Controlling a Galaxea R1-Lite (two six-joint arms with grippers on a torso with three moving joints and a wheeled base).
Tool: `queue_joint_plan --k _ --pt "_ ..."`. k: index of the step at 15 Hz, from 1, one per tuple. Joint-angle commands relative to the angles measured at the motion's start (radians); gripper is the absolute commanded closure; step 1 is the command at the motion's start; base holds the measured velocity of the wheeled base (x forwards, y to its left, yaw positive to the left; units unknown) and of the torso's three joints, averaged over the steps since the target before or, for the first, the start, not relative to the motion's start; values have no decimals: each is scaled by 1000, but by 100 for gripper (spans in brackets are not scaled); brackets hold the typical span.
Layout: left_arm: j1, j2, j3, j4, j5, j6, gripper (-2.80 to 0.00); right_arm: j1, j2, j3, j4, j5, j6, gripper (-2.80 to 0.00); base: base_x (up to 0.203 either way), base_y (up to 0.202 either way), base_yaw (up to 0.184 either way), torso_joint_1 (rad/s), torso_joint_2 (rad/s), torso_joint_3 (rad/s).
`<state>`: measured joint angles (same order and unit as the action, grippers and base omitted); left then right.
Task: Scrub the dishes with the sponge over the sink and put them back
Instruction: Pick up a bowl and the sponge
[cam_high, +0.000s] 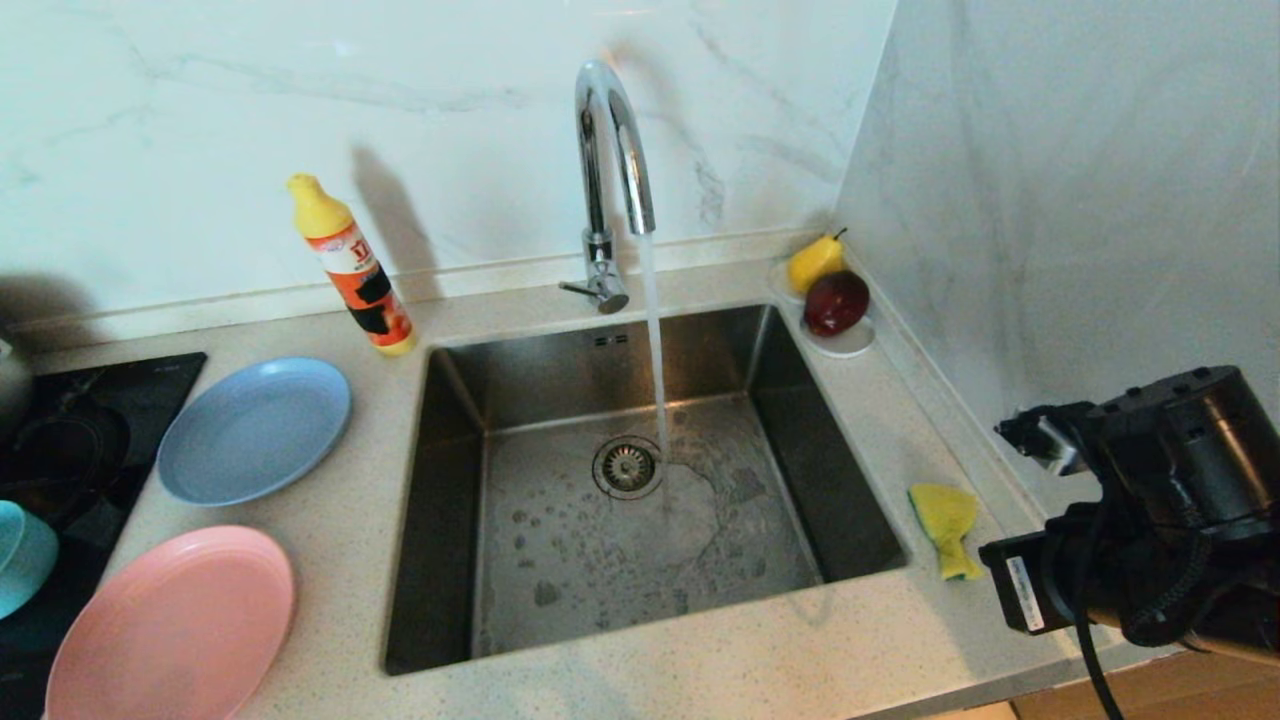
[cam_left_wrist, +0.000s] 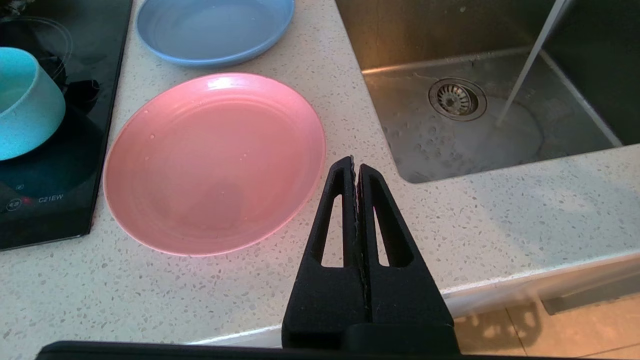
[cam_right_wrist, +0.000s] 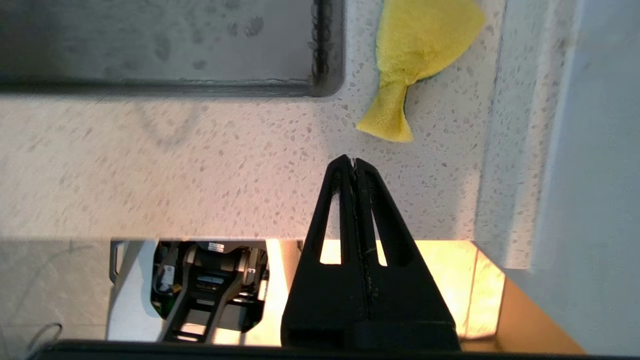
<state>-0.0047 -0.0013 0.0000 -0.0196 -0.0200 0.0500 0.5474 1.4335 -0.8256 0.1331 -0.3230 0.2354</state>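
Observation:
The yellow sponge (cam_high: 945, 525) (cam_right_wrist: 420, 55) lies on the counter right of the sink (cam_high: 445, 480) (cam_right_wrist: 150, 35), into which water runs from the tap (cam_high: 610, 150). My right gripper (cam_right_wrist: 354, 161) is shut and empty, hovering over the counter's front edge just short of the sponge; its arm (cam_high: 1160, 500) shows at the right. Left of the sink lie the pink plate (cam_high: 170, 630) (cam_left_wrist: 215, 162) and the light-blue plate (cam_high: 255, 430) (cam_left_wrist: 215, 30). The teal bowl (cam_high: 22, 555) (cam_left_wrist: 27, 115) stands on the hob. My left gripper (cam_left_wrist: 355, 162) is parked, shut, near the pink plate.
An orange detergent bottle (cam_high: 352, 268) stands behind the blue plate. A white saucer (cam_high: 850, 348) with a pear (cam_high: 815, 262) and a red apple (cam_high: 836, 302) sits in the back right corner. The black hob (cam_high: 90, 420) fills the far left. A wall rises close on the right.

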Motion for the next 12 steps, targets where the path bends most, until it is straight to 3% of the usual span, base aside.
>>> queue_joint_plan --k 1,2,9,12 --pt "0 0 12 0 0 1 0 2 57 -4 -1 -14 25 0 0 0 0 0 0 0" --pt "0 0 12 0 0 1 0 4 64 2 -1 -18 33 -280 0 0 0 0 0 0" --pt "0 0 12 0 0 1 0 16 137 4 -3 -16 225 -280 0 0 0 0 0 0" --pt "0 0 12 1 0 1 0 13 139 8 -3 -10 231 -280 0 0 0 0 0 0"
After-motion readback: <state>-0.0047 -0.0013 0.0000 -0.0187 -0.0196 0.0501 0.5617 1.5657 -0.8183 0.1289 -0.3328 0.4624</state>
